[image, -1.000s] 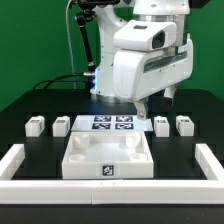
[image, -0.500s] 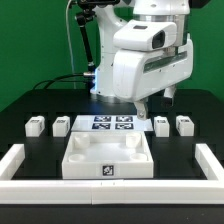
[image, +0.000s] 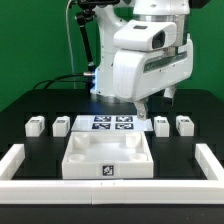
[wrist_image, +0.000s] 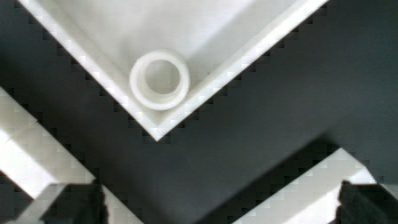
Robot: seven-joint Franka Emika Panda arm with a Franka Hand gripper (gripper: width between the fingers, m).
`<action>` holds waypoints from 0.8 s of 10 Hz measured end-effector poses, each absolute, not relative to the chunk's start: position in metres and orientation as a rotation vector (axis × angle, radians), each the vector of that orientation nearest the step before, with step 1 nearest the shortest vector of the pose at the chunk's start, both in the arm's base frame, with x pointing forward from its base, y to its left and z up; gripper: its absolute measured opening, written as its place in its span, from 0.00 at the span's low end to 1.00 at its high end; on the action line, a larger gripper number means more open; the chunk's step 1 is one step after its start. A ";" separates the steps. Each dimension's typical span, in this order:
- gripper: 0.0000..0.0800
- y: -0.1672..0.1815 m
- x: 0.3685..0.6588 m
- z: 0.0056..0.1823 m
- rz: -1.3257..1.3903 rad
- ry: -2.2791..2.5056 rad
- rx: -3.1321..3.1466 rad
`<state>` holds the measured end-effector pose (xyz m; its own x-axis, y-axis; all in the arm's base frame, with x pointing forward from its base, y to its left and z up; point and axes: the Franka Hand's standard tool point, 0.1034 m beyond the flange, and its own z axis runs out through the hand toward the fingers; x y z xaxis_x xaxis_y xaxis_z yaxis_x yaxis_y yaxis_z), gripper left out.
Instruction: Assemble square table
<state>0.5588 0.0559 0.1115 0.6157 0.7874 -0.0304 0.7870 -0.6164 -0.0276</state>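
Black table (image: 20, 108) | green backdrop (image: 30, 40) | white square tabletop (image: 108, 155) flat on table | end effector (wrist_image: 205, 205) released, jaws apart

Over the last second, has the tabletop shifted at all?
No. In the exterior view the tabletop sits where it was, and its back edge is no nearer to or farther from the fixed marker board behind it.

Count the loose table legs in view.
4. Two legs sit at the exterior view's left of the marker board, two at its right; none seems hidden.
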 end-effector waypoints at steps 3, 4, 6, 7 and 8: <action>0.81 0.044 0.535 0.107 0.065 -1.428 -2.768; 0.81 0.037 0.516 0.104 0.089 -1.501 -2.725; 0.81 0.024 0.473 0.087 0.081 -1.782 -2.543; 0.81 0.013 0.451 0.077 0.083 -1.926 -2.425; 0.81 -0.001 0.430 0.065 0.095 -2.032 -2.313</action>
<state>0.4304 -0.0011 0.0648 0.1289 0.9916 -0.0061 0.9878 -0.1290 -0.0869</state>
